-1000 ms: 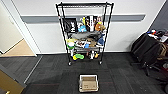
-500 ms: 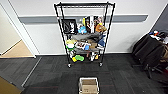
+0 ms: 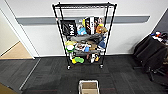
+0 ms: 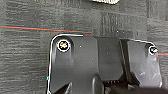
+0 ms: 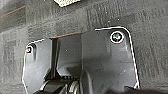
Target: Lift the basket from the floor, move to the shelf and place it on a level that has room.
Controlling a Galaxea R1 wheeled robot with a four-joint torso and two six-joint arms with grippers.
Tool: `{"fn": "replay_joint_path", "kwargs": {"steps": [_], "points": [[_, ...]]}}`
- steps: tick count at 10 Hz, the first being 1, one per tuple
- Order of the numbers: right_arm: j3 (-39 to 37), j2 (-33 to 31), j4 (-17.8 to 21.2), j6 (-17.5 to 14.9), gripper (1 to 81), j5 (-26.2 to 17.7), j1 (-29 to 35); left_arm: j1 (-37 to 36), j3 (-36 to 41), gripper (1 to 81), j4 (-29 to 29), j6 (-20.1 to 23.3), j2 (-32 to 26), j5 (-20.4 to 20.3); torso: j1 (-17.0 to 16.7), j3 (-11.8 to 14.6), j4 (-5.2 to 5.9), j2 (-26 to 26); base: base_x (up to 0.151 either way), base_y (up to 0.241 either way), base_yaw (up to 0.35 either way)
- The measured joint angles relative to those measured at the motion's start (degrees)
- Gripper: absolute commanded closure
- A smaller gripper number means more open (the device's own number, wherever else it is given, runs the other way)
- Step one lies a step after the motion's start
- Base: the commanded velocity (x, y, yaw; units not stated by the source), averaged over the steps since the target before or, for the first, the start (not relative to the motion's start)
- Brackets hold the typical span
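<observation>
1. Basket [image 3: 89, 87]: on the floor [image 3: 50, 75], bottom centre of head view, in front of the shelf and apart from it. Cream sides, open top; lower part cut off by the picture edge.
2. Shelf [image 3: 84, 35]: black wire rack on castors, standing against a white wall w/ a grey band. Top level [image 3: 84, 5] is a flat wire panel, nothing seen on it.
3. Lower tiers crowded: black box [image 3: 68, 27] w/ white lettering, books, blue and orange items, green item [image 3: 79, 60] at the bottom (most too blurred to identify).
4. Dark chair [image 3: 150, 53] to the right of the shelf, well apart.
5. Tan wooden flooring [image 3: 16, 51] through an opening at left.
6. Wrist views: carpet w/ thin red line [image 4: 45, 29]; pale woven corner, prob. the basket, at the edge.
7. L and R grippers: grip state cannot be told; no contact w/ basket seen.
</observation>
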Motion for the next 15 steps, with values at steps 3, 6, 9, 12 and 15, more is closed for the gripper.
{"fn": "replay_joint_path", "kwargs": {"steps": [3,6,9,12,15], "points": [[-0.2,0.1,0.0,0.0,1.0,0.0,0.0,0.2,0.0,1.0,0.0,0.0,0.0,0.0,0.0,0.0,0.00,0.0,0.123,0.000,0.000],[-0.6,0.1,0.0,0.0,1.0,0.0,-0.1,0.2,0.0,1.0,0.0,0.0,0.0,0.0,0.0,0.0,0.00,0.0,0.123,0.000,0.000],[-0.7,0.1,0.0,0.0,1.0,0.0,0.0,0.2,0.0,1.0,0.0,0.0,0.0,0.0,0.0,0.0,0.00,0.0,0.118,0.000,0.000],[-0.8,0.1,0.0,0.0,1.0,0.0,0.0,0.2,0.0,1.0,0.0,0.0,0.0,0.0,0.0,0.0,0.00,0.0,0.108,0.000,0.000],[-0.8,0.1,0.0,0.0,1.0,0.0,0.0,0.2,0.0,1.0,0.0,0.0,0.0,0.0,0.0,0.0,0.00,0.0,0.091,0.000,0.000]]}}
